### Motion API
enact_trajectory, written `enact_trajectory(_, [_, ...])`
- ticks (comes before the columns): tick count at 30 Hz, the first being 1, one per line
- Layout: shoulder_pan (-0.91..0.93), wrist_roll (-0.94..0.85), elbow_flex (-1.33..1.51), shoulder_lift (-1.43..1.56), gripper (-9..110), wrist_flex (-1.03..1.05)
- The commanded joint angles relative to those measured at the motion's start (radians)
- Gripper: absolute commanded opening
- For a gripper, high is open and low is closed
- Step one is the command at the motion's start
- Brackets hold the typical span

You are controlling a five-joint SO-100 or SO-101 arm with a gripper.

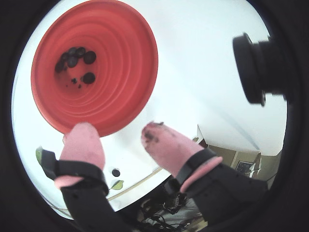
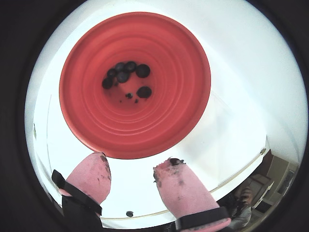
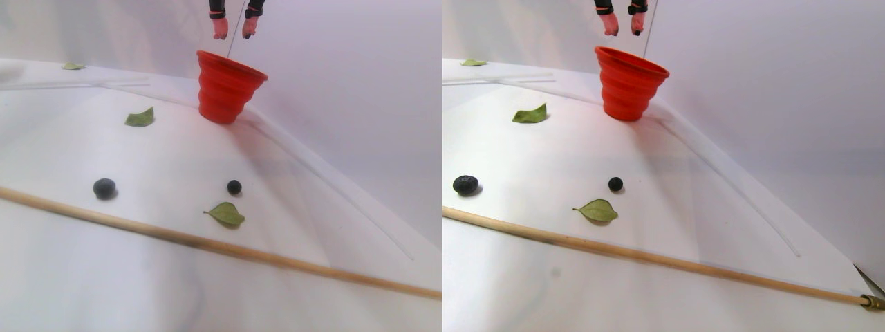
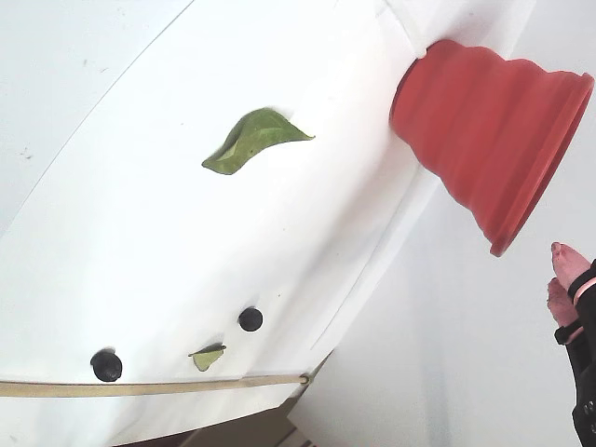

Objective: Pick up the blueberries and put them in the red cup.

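Item 1, gripper: your two pink-padded fingers stand apart with nothing between them, so the pincer is released. Dark smears mark the tip of the right-hand pad in both wrist views. In the stereo pair view the gripper hangs above the cup's rim, clear of it.

Item 2, red cup: a ribbed cup of stepped rings, upright on the white table near the back wall. In both wrist views you look straight down into it; in the fixed view it appears sideways at the upper right.

Item 3, blueberries in the cup: a cluster of dark berries lies on the cup's floor, with one berry a little apart and a few dark specks beside it. The exact count within the cluster cannot be told.

Item 4, blueberries on the table: a larger one to the left and a smaller one to the right in the stereo pair view, well apart from the cup.

Item 5, green leaves: one lies left of the cup, one just beside the smaller loose berry, one at the far back.

Item 6, wooden rod: it lies across the table in front of the loose berries.
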Motion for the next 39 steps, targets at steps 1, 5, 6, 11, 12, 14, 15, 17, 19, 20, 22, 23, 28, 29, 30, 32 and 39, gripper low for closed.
enact_trajectory(1, [0.008,0.008,0.008,0.107,17,0.015])
enact_trajectory(5, [-0.015,0.015,0.012,0.133,16,0.063])
enact_trajectory(6, [-0.020,0.017,0.020,0.144,16,0.071])
enact_trajectory(11, [-0.032,0.029,0.031,0.170,16,0.109])
enact_trajectory(12, [-0.035,0.032,0.029,0.172,16,0.120])
enact_trajectory(14, [-0.040,0.038,0.035,0.183,16,0.133])
enact_trajectory(15, [-0.041,0.041,0.041,0.193,16,0.141])
enact_trajectory(17, [-0.048,0.051,0.052,0.207,16,0.160])
enact_trajectory(19, [-0.055,0.064,0.067,0.218,16,0.173])
enact_trajectory(20, [-0.060,0.072,0.077,0.224,16,0.181])
enact_trajectory(22, [-0.064,0.089,0.100,0.241,17,0.189])
enact_trajectory(23, [-0.071,0.101,0.103,0.245,17,0.206])
enact_trajectory(28, [-0.098,0.146,0.137,0.261,17,0.235])
enact_trajectory(29, [-0.106,0.150,0.147,0.270,17,0.242])
enact_trajectory(30, [-0.114,0.155,0.158,0.281,17,0.256])
enact_trajectory(32, [-0.126,0.161,0.186,0.304,17,0.267])
enact_trajectory(39, [-0.150,0.179,0.245,0.333,17,0.290])
